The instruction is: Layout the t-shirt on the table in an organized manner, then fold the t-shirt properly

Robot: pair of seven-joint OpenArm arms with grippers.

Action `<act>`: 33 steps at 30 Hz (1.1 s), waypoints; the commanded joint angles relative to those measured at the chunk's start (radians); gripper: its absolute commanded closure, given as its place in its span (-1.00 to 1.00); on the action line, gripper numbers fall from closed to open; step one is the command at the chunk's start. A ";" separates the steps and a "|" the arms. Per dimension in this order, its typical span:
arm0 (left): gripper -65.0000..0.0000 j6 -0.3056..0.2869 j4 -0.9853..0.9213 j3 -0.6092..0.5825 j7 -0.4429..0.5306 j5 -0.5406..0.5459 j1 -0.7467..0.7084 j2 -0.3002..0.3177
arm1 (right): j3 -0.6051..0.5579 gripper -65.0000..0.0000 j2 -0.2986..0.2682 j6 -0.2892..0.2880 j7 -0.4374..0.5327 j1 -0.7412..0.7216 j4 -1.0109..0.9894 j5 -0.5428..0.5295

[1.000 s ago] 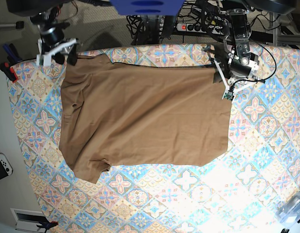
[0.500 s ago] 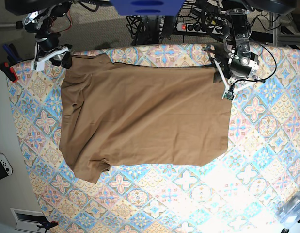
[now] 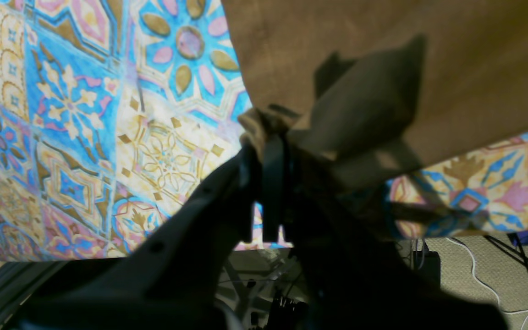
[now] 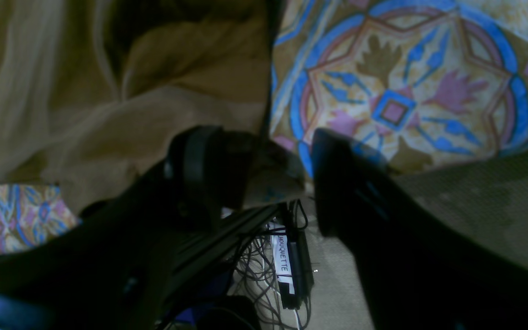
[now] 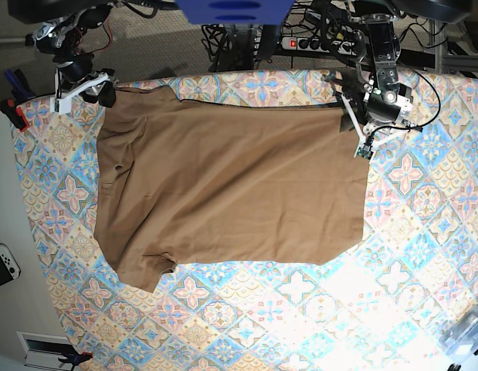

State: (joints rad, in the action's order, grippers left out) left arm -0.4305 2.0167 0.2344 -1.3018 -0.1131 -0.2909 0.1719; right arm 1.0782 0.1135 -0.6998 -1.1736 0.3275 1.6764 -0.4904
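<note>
Table, t-shirt, pinching left gripper

- A tan-brown t-shirt lies spread flat on a table covered in pastel tile-patterned cloth.
- One gripper sits at its right corner, another at its left.

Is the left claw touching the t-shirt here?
Touching. The left wrist view shows the left claw shut on a bunched corner of the t-shirt, the cloth pinched between its fingers.

t-shirt cropped, pinched corner hidden
</note>
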 commanded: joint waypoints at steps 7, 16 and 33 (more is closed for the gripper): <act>1.00 0.003 0.017 0.000 0.003 -0.009 0.006 0.004 | -0.128 0.10 -0.002 0.002 -0.049 0.015 0.049 0.031; 1.00 0.003 0.017 0.004 0.003 -0.009 0.005 0.004 | -0.184 0.10 -0.002 0.002 -0.045 0.015 0.074 0.034; 1.00 0.002 0.014 -0.030 0.047 -0.009 -0.110 0.005 | 0.012 1.00 0.001 0.002 -0.055 0.098 0.216 0.035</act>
State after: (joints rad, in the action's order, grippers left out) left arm -0.4305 2.0140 0.2077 -1.2583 -0.1123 -0.4011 0.1776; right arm 1.0847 0.1226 -0.6922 -1.2537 0.4206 1.8641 -0.4309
